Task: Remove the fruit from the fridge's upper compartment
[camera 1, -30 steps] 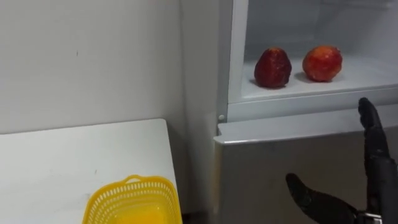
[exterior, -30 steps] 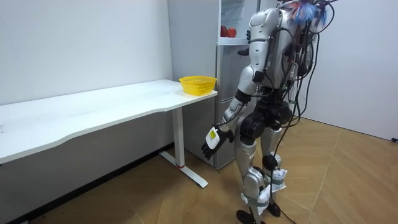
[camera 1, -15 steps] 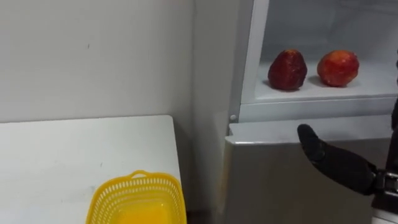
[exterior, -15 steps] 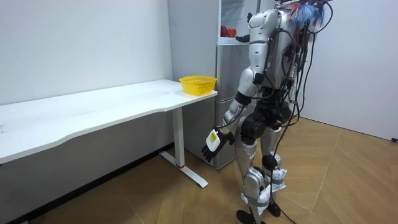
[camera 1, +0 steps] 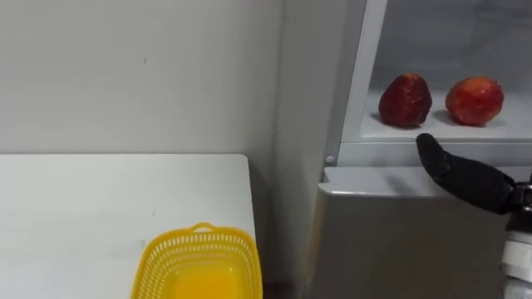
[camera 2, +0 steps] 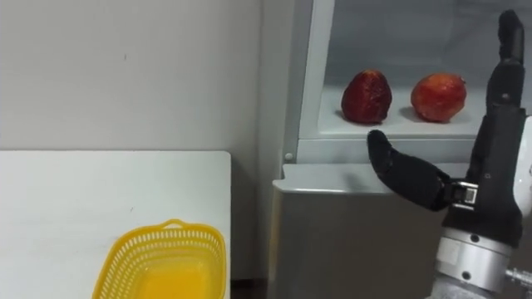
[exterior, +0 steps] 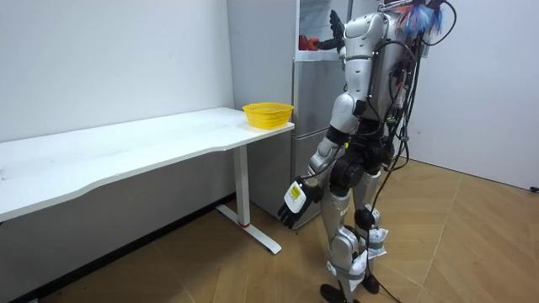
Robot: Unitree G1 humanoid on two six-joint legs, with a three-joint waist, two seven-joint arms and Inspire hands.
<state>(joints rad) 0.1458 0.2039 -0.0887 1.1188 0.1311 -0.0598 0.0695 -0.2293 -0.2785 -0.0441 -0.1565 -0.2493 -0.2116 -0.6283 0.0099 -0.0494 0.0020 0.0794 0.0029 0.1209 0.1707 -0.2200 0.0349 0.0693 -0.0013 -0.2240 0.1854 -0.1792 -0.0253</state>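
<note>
Two red fruits lie on the white shelf (camera 2: 399, 124) of the open upper fridge: a dark red one (camera 2: 366, 96) on the left and a brighter, orange-red one (camera 2: 438, 96) on the right. My right hand (camera 2: 492, 158) is raised before the shelf's right end, open, with its fingers (camera 2: 507, 50) straight up and its thumb (camera 2: 399, 174) stretched left below the shelf's edge. It touches neither fruit. In the room view I stand close before the fridge (exterior: 313, 126), and my left hand (exterior: 295, 200) hangs low by my thigh, fingers relaxed.
A yellow mesh basket (camera 2: 162, 266) stands on the white table (camera 2: 83, 199) left of the fridge, near the table's right end. The closed lower fridge door (camera 2: 349, 241) is below the shelf. A white wall runs behind the table.
My right hand has risen from below the shelf's front edge to the height of the open compartment. The eye view has shifted, so the fruits sit further right in the left eye view.
</note>
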